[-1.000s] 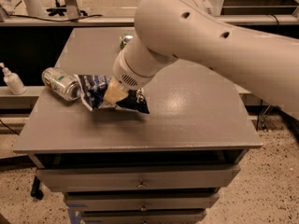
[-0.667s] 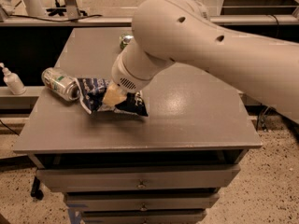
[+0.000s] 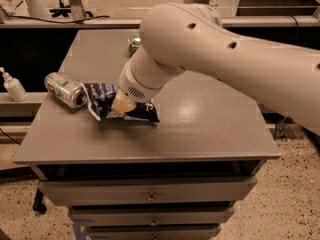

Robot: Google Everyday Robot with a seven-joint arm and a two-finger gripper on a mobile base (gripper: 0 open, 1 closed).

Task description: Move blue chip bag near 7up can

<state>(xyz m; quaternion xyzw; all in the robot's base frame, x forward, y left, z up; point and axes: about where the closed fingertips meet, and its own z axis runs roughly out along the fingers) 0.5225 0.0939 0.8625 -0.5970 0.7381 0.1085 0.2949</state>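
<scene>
The blue chip bag [image 3: 102, 100] lies crumpled on the grey table [image 3: 200, 129] at its left side, dark blue foil with white lettering. The 7up can [image 3: 65, 89] lies on its side just left of the bag, silvery with green patches, its shiny end toward the bag and close to or touching the bag's left edge. My gripper [image 3: 123, 104] is down on the middle of the bag, at the end of the big white arm [image 3: 210, 59]. The arm's wrist hides part of the bag.
A darker green can [image 3: 133, 44] stands at the back of the table, partly behind the arm. A white pump bottle [image 3: 13, 86] stands on a lower ledge left of the table. Drawers [image 3: 150, 196] run below the table's front edge.
The arm has shifted slightly left over the bag. The bag and the 7up can lie in about the same places as before.
</scene>
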